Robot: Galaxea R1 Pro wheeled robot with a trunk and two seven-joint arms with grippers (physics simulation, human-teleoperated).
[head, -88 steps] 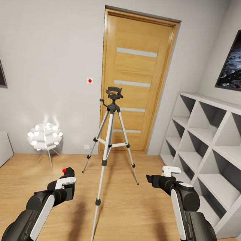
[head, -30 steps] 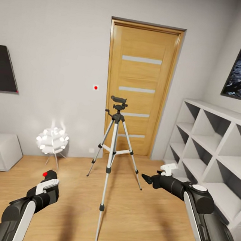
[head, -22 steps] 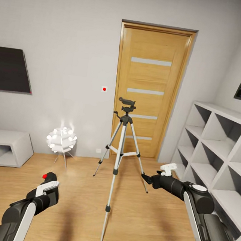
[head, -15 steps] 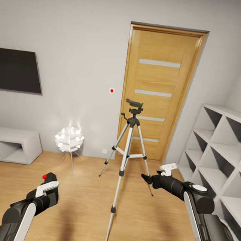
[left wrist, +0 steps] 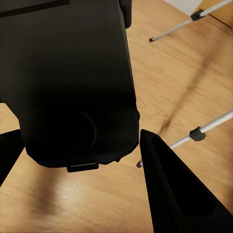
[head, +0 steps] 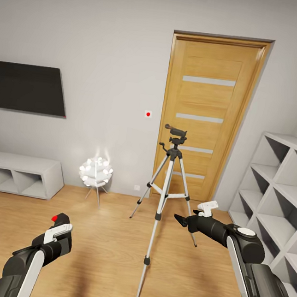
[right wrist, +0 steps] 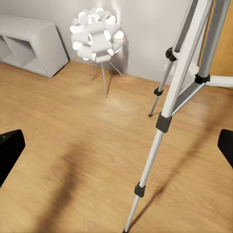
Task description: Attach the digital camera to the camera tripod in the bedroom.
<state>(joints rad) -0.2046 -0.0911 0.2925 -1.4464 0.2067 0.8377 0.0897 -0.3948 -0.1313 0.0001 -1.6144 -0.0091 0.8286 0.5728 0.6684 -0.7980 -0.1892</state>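
The camera tripod (head: 174, 152) stands on the wood floor in front of the wooden door, with silver legs and a bare black head with a pan handle. In the right wrist view, one tripod leg (right wrist: 180, 73) runs close by. The digital camera (left wrist: 73, 82), a matte-black box with a round bump, sits between the left gripper's fingers (left wrist: 179, 194). My left gripper (head: 59, 225) is held low at the left, well short of the tripod. My right gripper (head: 179, 219) is open beside the tripod's right leg, holding nothing.
A white ball-shaped floor lamp (head: 96, 172) glows left of the tripod. Along the left wall are a low white cabinet (head: 20, 174) and a dark wall screen (head: 28, 88). White cube shelves (head: 279, 183) line the right. The wooden door (head: 208, 118) is shut.
The whole view has swung left: the tripod and door now sit further right, and more of the screen and low cabinet shows. Both arms hold their pose in the view.
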